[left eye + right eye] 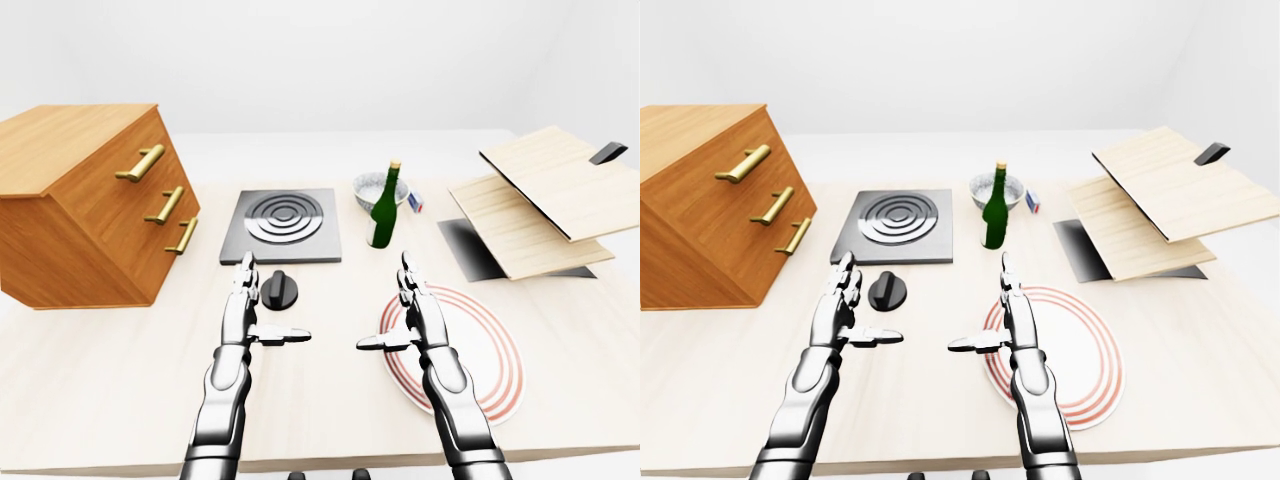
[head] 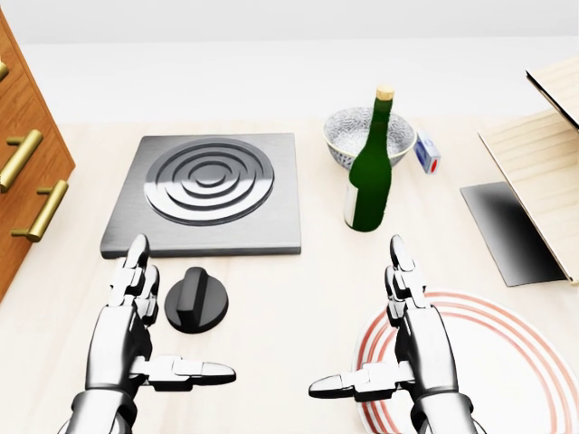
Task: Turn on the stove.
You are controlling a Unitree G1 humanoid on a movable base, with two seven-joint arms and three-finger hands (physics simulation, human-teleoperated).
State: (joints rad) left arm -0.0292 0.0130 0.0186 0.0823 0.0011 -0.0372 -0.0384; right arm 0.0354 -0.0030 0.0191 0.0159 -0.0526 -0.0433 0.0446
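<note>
While both hands' fingers [image 2: 137, 262] spread apart, black knob [image 2: 196, 301] lies below grey ringed stove [image 2: 210, 191], untouched.

A pale wood bench [image 1: 100, 400] stands before plain white walls [image 1: 320, 60], evenly lit; a drawer cabinet [image 1: 80, 220] sits at its left.

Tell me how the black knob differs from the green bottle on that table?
The knob is black, low and round with a raised grip bar; the bottle is green, tall and slim with a pale stopper. The knob sits below the stove plate, just right of the left hand; the bottle stands upright, in line with the bowl. Neither hand touches either; both rest on the same wooden table.
</note>
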